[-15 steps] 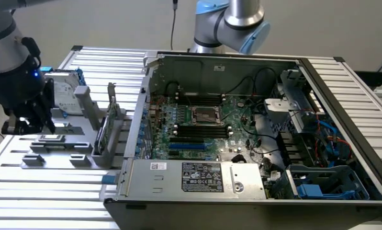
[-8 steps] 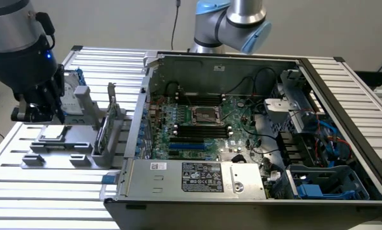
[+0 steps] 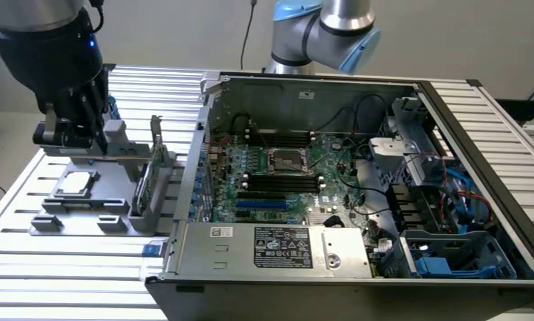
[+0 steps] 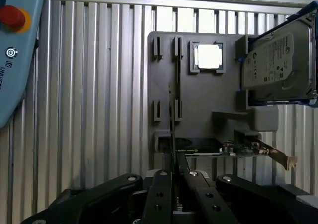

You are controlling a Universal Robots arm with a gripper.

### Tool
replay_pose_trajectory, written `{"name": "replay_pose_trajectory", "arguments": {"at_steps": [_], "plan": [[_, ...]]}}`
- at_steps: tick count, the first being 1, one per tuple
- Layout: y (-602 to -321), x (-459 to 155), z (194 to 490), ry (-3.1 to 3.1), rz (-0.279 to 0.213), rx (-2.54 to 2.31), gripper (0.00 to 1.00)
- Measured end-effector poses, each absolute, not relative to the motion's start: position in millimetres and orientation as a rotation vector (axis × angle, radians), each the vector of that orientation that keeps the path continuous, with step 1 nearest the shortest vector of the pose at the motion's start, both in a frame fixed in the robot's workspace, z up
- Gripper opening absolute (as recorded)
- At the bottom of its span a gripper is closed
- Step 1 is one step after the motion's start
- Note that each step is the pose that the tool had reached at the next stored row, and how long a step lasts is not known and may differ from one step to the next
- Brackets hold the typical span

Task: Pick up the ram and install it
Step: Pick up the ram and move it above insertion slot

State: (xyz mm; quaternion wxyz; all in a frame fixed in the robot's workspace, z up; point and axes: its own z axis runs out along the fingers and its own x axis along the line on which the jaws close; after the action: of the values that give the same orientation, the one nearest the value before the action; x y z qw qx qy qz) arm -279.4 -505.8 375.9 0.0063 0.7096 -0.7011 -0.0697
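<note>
Wrist view: looks along the ram (image 4: 175, 110), edge-on as a thin dark stick over the grey holder (image 4: 208, 100), in line with the holder's slotted posts. Finds it pinched between the fingers (image 4: 160, 194) of the gripper (image 4: 174, 177), drawn together about its middle; cannot tell whether its lower edge is clear of the holder's slots. Also on the holder: a square silver processor (image 4: 208, 55), a hard drive (image 4: 278, 60) in a blue frame at one edge, a green card (image 4: 233, 148) with a metal bracket. Under the holder, the slatted tabletop (image 4: 99, 95). Exterior view: places the gripper directly above the holder, with the open computer case (image 3: 276, 90) just beside the holder.
</note>
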Motion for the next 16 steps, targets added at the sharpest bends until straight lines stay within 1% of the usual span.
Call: {"name": "replay_pose_trajectory", "arguments": {"at_steps": [4,7,16], "plan": [[-505.8,-261.5,393.8,-2.192,-0.223,2.219,0.15],[-505.7,-247.7,402.0,-2.192,-0.224,2.218,0.15],[-505.7,-206.7,405.7,-2.192,-0.224,2.218,0.15]]}}
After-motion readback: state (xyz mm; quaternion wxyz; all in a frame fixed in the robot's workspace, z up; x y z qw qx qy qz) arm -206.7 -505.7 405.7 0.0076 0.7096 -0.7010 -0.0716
